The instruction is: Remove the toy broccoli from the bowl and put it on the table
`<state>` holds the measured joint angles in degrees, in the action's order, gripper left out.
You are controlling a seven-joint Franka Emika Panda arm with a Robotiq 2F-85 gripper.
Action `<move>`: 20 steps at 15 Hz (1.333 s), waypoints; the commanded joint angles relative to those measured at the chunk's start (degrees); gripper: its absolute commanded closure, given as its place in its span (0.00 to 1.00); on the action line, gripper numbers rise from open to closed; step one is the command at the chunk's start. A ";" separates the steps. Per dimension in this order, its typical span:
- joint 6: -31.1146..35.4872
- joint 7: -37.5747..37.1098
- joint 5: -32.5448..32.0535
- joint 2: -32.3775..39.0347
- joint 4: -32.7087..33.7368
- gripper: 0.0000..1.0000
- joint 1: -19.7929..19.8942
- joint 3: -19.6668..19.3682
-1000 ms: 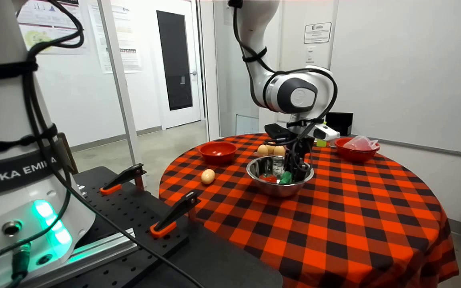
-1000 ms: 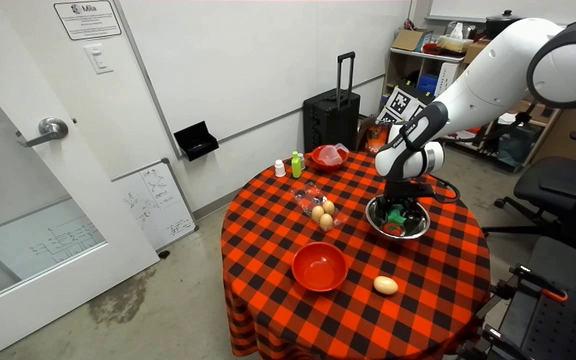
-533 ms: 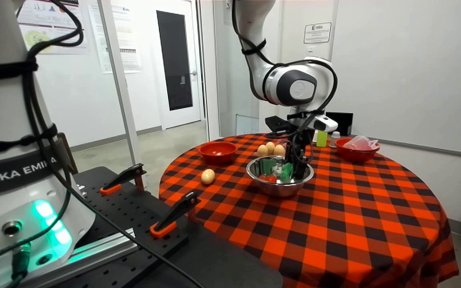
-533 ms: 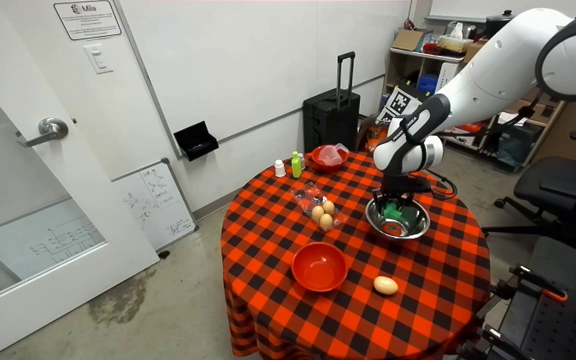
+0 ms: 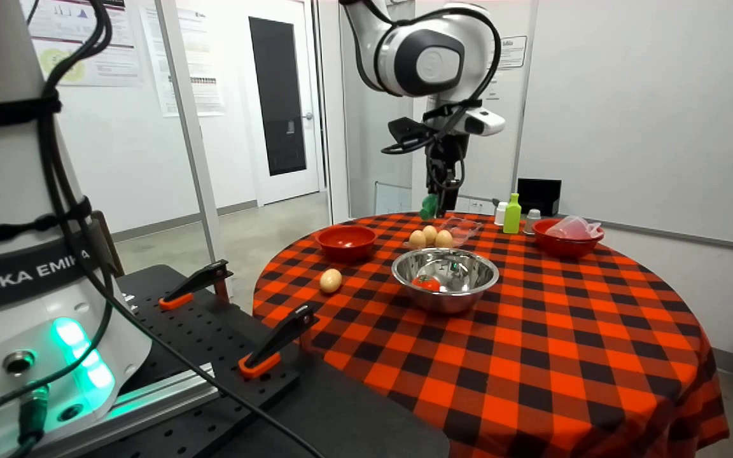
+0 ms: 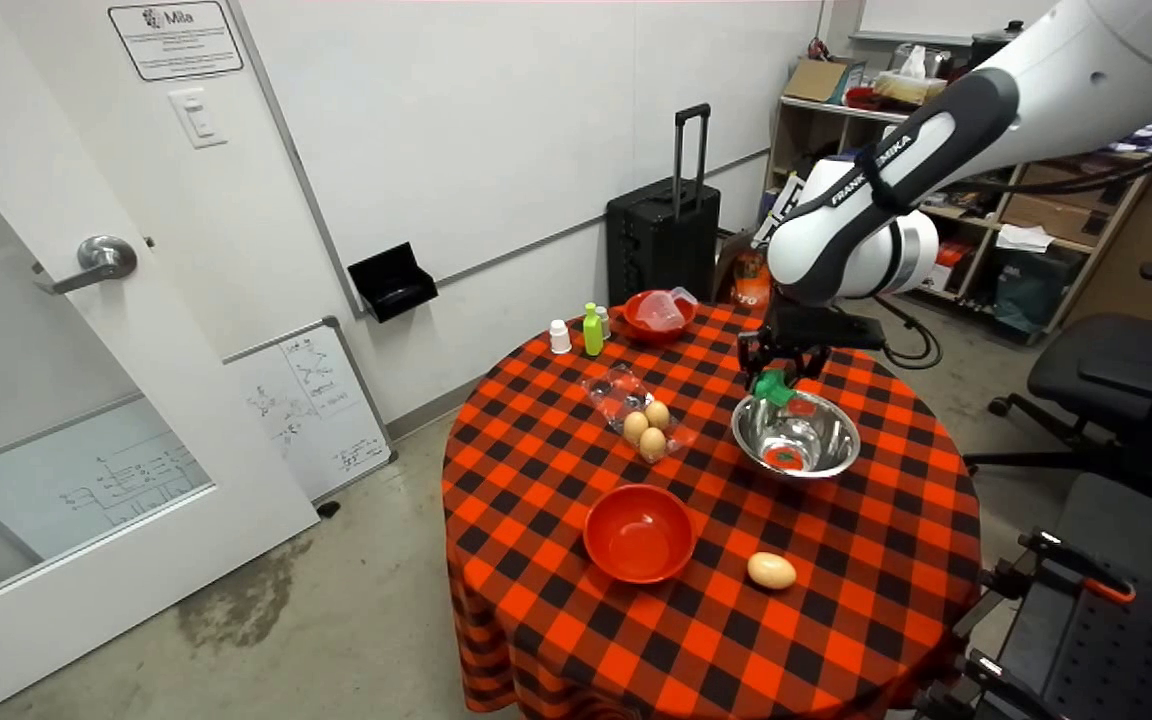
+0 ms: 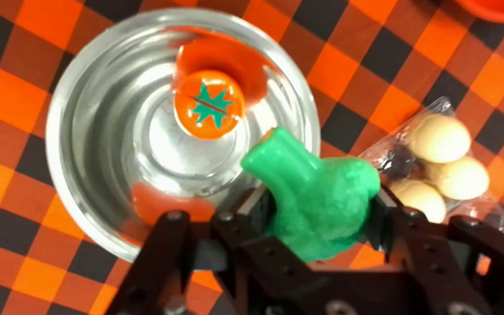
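The toy broccoli [image 7: 326,199], green with a thick stem, is held between the two finger pads of my gripper [image 7: 320,210] in the wrist view. Its stem points toward the bowl side. In both exterior views the broccoli [image 5: 429,207] [image 6: 774,388] hangs in the air at the fingertips, above the level of the bowl rim. The shiny metal bowl [image 5: 446,304] [image 6: 841,455] stands on the chequered table [image 5: 570,343]. The bowl [image 7: 99,144] lies above and to the left of the gripper in the wrist view. A toy tomato [image 7: 208,107] is inside it.
Several eggs [image 6: 636,428] in a clear carton [image 6: 616,390] sit beside the bowl. A red bowl [image 6: 640,535] and a single egg [image 6: 771,570] are nearer the door side. A green bottle [image 5: 512,216], white shakers [image 6: 560,338] and another red bowl [image 5: 567,245] stand at the far edge.
My gripper has risen out of the metal bowl with the broccoli between its fingers and shifted slightly toward the egg carton. The bowl and tomato stay where they were.
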<state>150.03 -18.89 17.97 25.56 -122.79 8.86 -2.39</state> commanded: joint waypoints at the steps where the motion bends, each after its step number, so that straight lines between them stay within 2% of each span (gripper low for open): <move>1: -0.23 3.28 3.94 -11.06 -11.04 0.77 -1.94 3.06; 5: -1.35 5.19 7.15 -15.09 -16.46 0.77 -4.85 6.27; 9: -1.15 5.95 7.52 -14.60 -18.55 0.77 -7.41 7.41; 14: 1.57 6.61 5.70 -10.57 -18.04 0.77 -9.10 7.17; 20: 5.26 4.87 0.83 -2.38 -14.50 0.77 -10.58 5.77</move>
<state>153.11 -13.40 21.57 18.49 -140.19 -0.20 4.84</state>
